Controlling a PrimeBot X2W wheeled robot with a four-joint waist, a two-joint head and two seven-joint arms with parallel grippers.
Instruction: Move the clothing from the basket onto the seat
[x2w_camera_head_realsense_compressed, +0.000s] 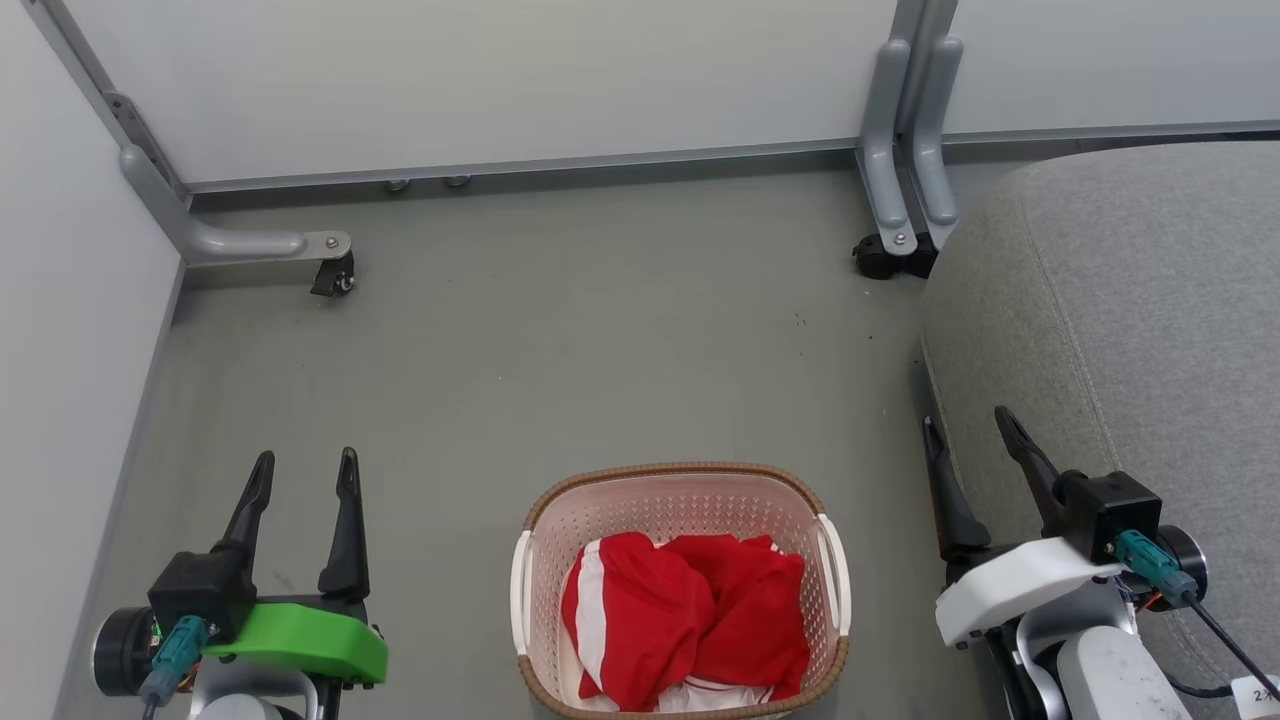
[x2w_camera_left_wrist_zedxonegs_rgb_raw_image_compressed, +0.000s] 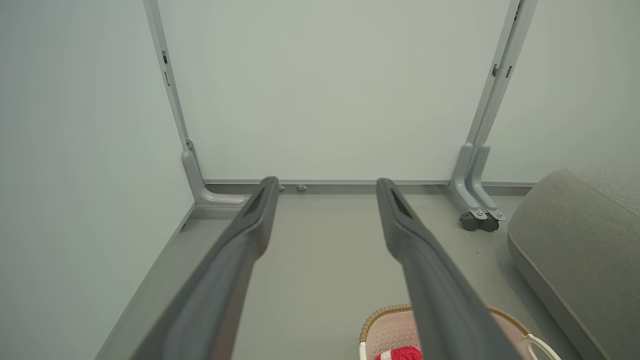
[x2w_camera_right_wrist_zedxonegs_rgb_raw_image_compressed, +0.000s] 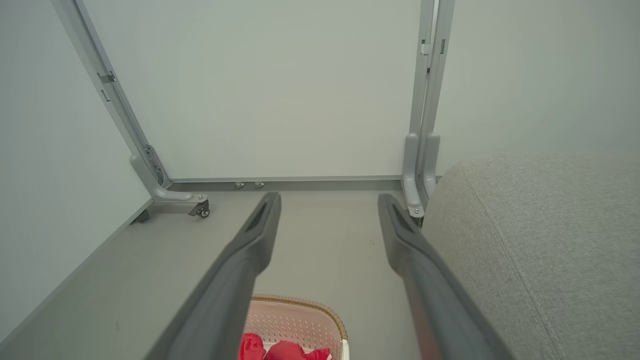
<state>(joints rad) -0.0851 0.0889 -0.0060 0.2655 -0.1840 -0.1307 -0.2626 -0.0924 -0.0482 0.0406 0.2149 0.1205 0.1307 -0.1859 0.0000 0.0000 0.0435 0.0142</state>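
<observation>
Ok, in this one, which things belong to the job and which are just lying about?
Part of the job:
- red clothing, heaped in the basket
- grey seat, to the basket's right

Just there:
- white partition panels
- their grey wheeled feet
- floor

A robot test area, dressed as a corner of a home, is suggested. The space is closed off by plain pale partition panels (x2w_camera_head_realsense_compressed: 520, 80) held in grey metal frames, and these are carried on angled feet (x2w_camera_head_realsense_compressed: 240, 243) fitted with small black castors (x2w_camera_head_realsense_compressed: 335, 278). A smooth grey floor (x2w_camera_head_realsense_compressed: 600, 340) is laid underneath. Household props are set on it: a perforated laundry basket (x2w_camera_head_realsense_compressed: 680, 472) filled with red clothing (x2w_camera_head_realsense_compressed: 690, 610), and a grey upholstered seat (x2w_camera_head_realsense_compressed: 1130, 300) at the right.
</observation>
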